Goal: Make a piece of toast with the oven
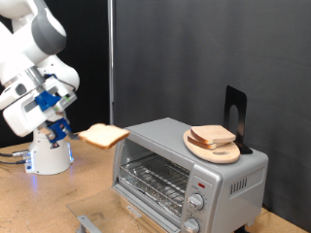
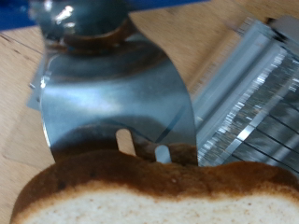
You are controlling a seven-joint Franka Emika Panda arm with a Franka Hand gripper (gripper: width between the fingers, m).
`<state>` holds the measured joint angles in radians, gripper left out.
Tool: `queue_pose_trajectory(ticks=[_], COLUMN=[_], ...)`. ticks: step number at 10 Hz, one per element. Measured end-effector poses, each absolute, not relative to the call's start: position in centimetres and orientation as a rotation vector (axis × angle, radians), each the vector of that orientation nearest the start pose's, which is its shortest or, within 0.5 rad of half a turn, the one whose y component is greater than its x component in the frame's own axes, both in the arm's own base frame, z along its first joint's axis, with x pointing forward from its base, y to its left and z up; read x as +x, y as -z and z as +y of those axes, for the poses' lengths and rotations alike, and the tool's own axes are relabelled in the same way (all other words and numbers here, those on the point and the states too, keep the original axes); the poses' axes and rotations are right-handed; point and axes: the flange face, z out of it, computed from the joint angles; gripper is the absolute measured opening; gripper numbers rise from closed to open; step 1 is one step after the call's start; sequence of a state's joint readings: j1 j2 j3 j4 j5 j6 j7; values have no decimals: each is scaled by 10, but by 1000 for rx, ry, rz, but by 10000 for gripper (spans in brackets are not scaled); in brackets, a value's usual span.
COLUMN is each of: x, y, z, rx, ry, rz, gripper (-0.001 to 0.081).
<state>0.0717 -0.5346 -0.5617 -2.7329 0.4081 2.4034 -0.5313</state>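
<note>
The piece of toast [image 1: 104, 136] is a pale slice with a brown crust. My gripper [image 1: 77, 133] holds a metal spatula that carries it flat in the air, to the exterior view's left of the oven [image 1: 209, 189]. The silver oven has a wire rack [image 1: 155, 179] showing at its front, and two knobs [image 1: 193, 216] under a red mark. In the wrist view the toast [image 2: 159, 193] fills the near edge and hides the front end of the spatula. The rack [image 2: 250, 103] lies beyond it.
A round wooden board with stacked bread slices [image 1: 214, 141] sits on top of the oven, with a black stand [image 1: 235, 110] behind it. The robot's white base [image 1: 49, 153] stands on the wooden table [image 1: 39, 204]. A shiny metal surface [image 2: 112, 89] lies beyond the toast.
</note>
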Motion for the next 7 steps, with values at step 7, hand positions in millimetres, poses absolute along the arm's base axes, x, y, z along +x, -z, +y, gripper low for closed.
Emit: queue_pose_trajectory(ticks=[7], x=[364], y=[-320], z=[-196], rx=[-2676], ry=[398], rz=[292], gripper=[465])
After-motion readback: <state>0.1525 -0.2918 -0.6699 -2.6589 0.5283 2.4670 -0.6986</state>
